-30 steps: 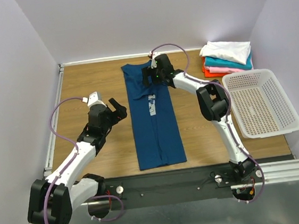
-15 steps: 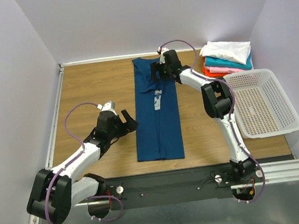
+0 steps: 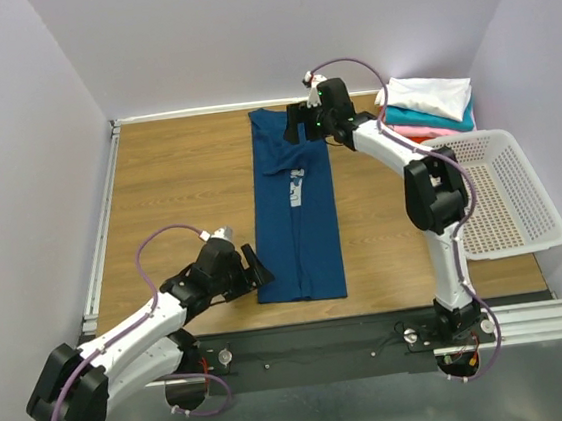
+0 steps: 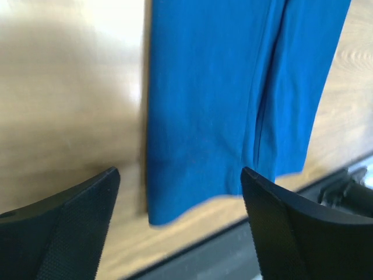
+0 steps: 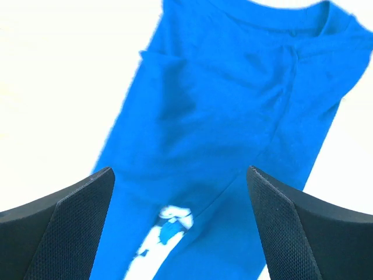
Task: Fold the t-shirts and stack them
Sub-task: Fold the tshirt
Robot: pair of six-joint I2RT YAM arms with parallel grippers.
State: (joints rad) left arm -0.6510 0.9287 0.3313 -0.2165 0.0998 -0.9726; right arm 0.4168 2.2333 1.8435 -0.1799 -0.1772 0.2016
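Note:
The navy blue t-shirt (image 3: 297, 219) lies folded into a long narrow strip on the wooden table, collar at the far end, with a sliver of its white print (image 3: 295, 187) showing at the fold. My left gripper (image 3: 252, 267) is open and empty just left of the shirt's near-left corner; the left wrist view shows that hem corner (image 4: 192, 175) between and beyond my open gripper (image 4: 179, 175). My right gripper (image 3: 303, 128) is open and empty above the collar end; in the right wrist view the shirt (image 5: 233, 87) lies below my gripper (image 5: 179, 170). Folded white (image 3: 425, 93), teal (image 3: 437, 117), pink (image 3: 422, 131) and orange-red (image 3: 390, 133) tees are stacked at the back right.
A white perforated basket (image 3: 469, 137) stands at the right, just in front of the stack. The table's near edge meets a black rail (image 3: 325, 342). Grey walls close in the left, back and right.
The left arm has swung toward the near edge, its gripper now at the shirt's near-left corner. The right gripper shifted right at the collar end, and the shirt slid slightly right.

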